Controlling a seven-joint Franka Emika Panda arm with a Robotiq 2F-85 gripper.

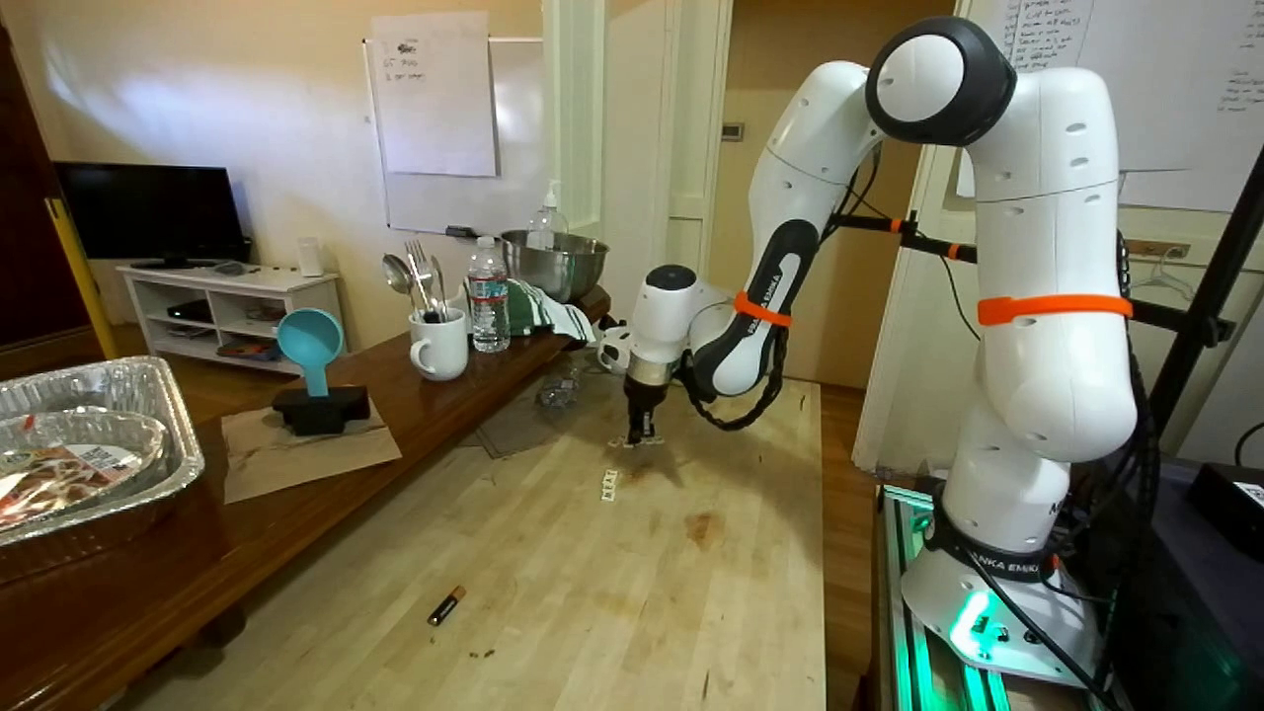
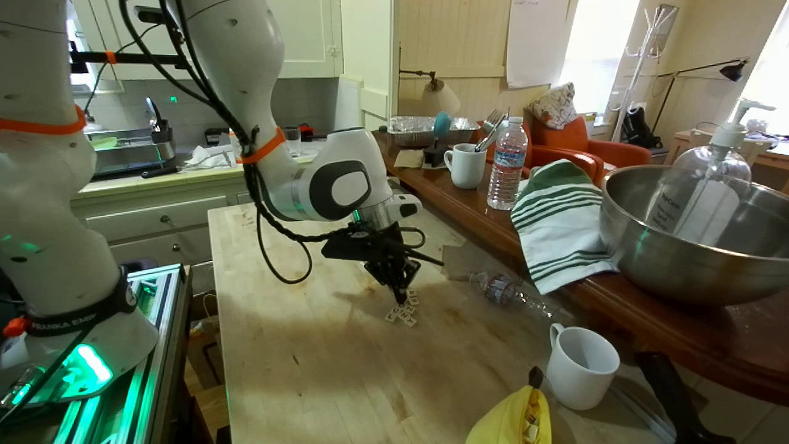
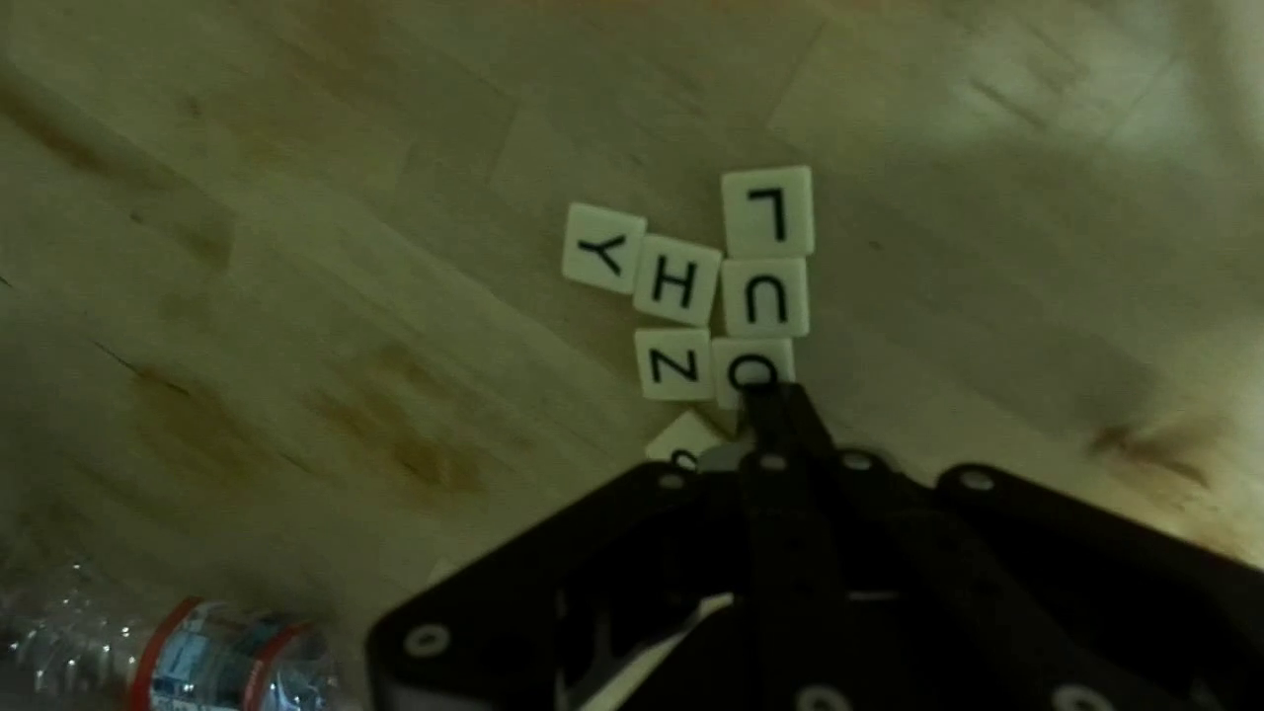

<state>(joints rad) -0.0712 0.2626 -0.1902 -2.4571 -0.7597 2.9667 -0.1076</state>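
My gripper (image 3: 778, 390) points down at a group of white letter tiles on the wooden table. Its black fingers are together, with nothing seen between them. The fingertips overlap the O tile (image 3: 752, 361) in the wrist view; I cannot tell if they touch it. An L tile (image 3: 768, 212) and a U-like tile (image 3: 765, 298) line up with it. Beside them lie Y (image 3: 603, 248), H (image 3: 676, 280) and N-or-Z (image 3: 673, 364) tiles. A tilted tile (image 3: 683, 438) is partly hidden by the gripper. The gripper shows in both exterior views (image 1: 640, 437) (image 2: 400, 300).
A short row of tiles (image 1: 609, 485) and a battery (image 1: 446, 605) lie on the table (image 1: 632, 612). A clear bottle (image 2: 502, 290) lies near the raised brown counter. A white mug (image 2: 582, 367), yellow pouch (image 2: 515, 419) and black-handled utensil (image 2: 672, 394) are near. A steel bowl (image 2: 696, 265) stands on the counter.
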